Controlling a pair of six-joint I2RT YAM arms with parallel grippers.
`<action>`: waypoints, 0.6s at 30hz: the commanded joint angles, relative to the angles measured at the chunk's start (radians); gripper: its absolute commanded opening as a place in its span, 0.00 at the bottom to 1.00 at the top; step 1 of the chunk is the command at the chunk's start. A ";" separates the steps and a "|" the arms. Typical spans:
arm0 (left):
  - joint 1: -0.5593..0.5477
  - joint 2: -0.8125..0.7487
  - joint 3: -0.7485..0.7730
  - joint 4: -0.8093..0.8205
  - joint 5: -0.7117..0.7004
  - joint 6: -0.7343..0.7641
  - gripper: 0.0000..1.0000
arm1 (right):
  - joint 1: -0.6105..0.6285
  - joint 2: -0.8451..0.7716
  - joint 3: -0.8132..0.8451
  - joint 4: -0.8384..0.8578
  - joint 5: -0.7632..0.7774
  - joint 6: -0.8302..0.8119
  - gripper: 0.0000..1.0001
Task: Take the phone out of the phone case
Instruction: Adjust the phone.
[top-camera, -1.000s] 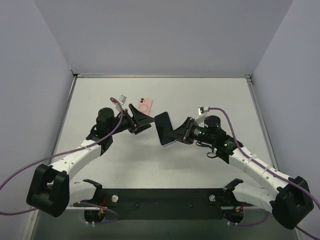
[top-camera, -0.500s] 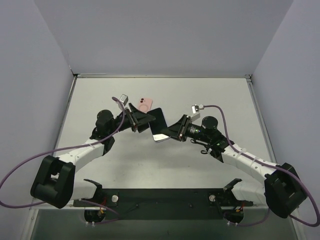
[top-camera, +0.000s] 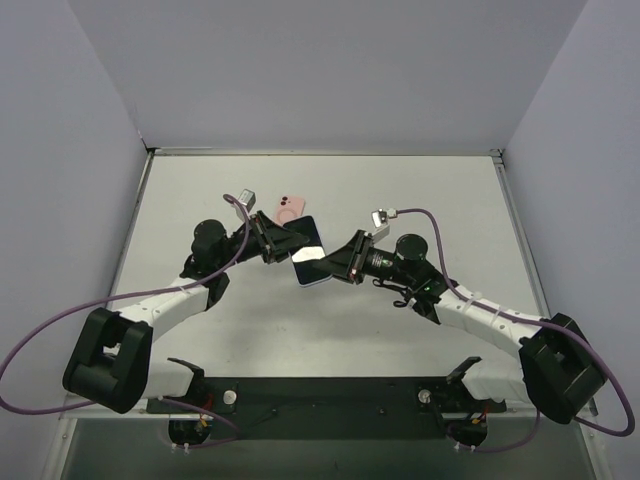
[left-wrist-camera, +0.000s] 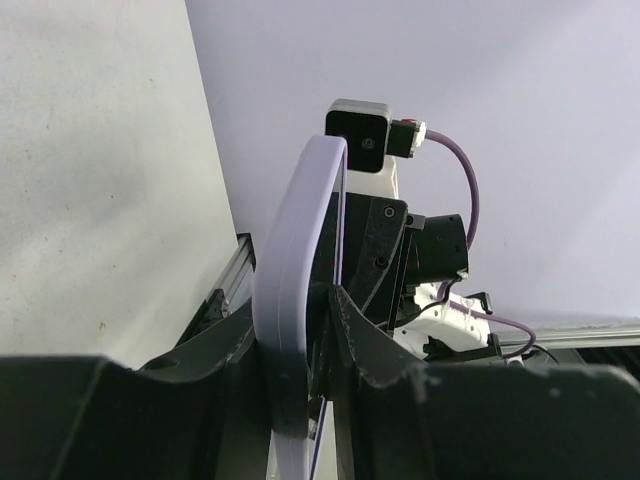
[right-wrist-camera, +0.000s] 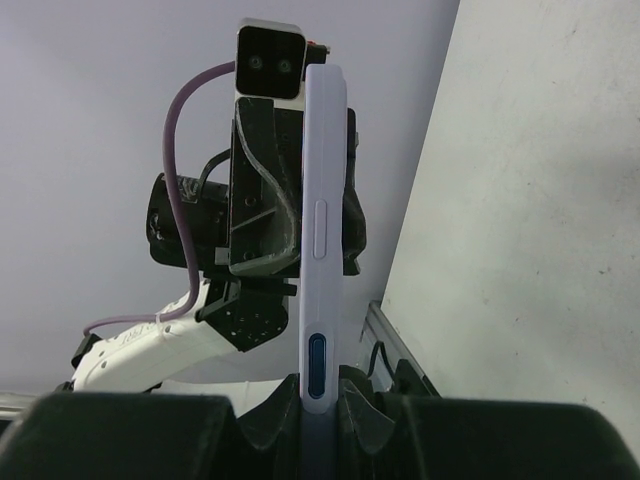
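- The phone (top-camera: 310, 262) hangs over the middle of the table (top-camera: 430, 190), edges far away, a pink thing (top-camera: 288, 207) just behind.
- The left gripper (top-camera: 288, 245) pinches one end, the right gripper (top-camera: 336, 266) the other.

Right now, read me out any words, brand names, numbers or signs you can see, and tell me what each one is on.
No text can be read in any view.
phone: dark glossy screen and lavender edge, no lettering visible.
pink item lying beyond it: only a ring shape and camera lenses show; any print is too small to tell.
wrist camera housing: two lenses, no legible label.
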 joint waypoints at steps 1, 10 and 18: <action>-0.008 0.003 0.041 0.102 -0.005 -0.016 0.33 | 0.029 0.025 0.025 0.105 -0.039 -0.003 0.00; -0.001 0.006 0.037 0.154 -0.058 -0.055 0.00 | 0.020 0.021 0.006 0.035 0.020 0.013 0.45; 0.022 -0.024 0.017 0.168 -0.124 -0.046 0.00 | -0.049 -0.145 -0.005 -0.223 0.087 -0.044 0.46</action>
